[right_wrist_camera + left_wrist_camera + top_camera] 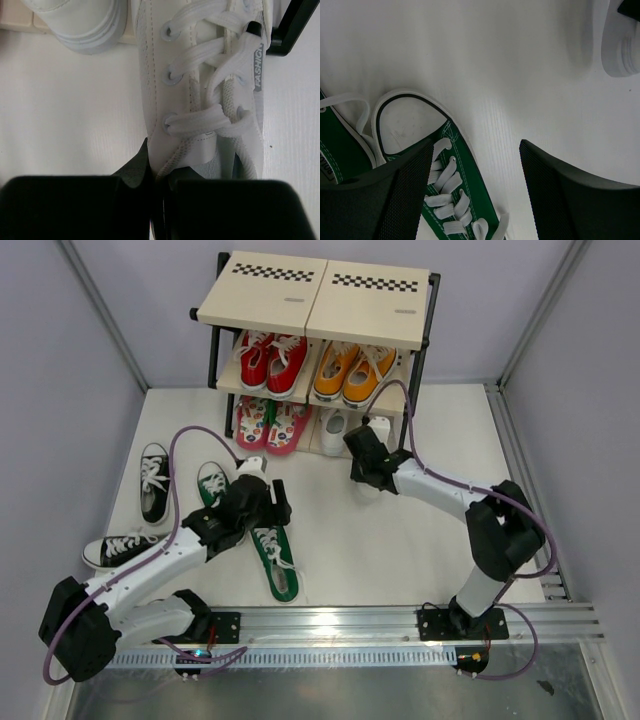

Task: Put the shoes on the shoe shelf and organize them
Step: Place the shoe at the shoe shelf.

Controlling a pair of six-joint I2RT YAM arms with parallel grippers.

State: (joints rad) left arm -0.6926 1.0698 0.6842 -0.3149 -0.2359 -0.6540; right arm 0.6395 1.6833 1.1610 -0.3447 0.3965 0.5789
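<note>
the left arm lies low over the white desk (420, 540), wrist tipped down. its left hand (475, 145) is spread wide and holds nothing; one ribbed black finger (400, 195) hangs over the laces of a green sneaker (475, 185), the other over bare desk. that sneaker is canvas with flat white laces and a smooth rounded rubber toe, lying sole-down. the second green sneaker (212, 483) sits just left of the hand. further left are the black sneakers (153, 483), one upright and one tipped on its side.

the right arm bends at the elbow and reaches toward the foot of the shoe shelf (310, 300). the right hand (160, 200) is pinched tight on the rear edge of a white shoe (200, 85), smooth leather with thick woven laces. the other white shoe (80, 25) stands on the shelf's pale bottom board, beside the patterned pink flip-flops (270, 422). a red pair (270, 360) and an orange pair (350, 370) fill the middle board.
</note>
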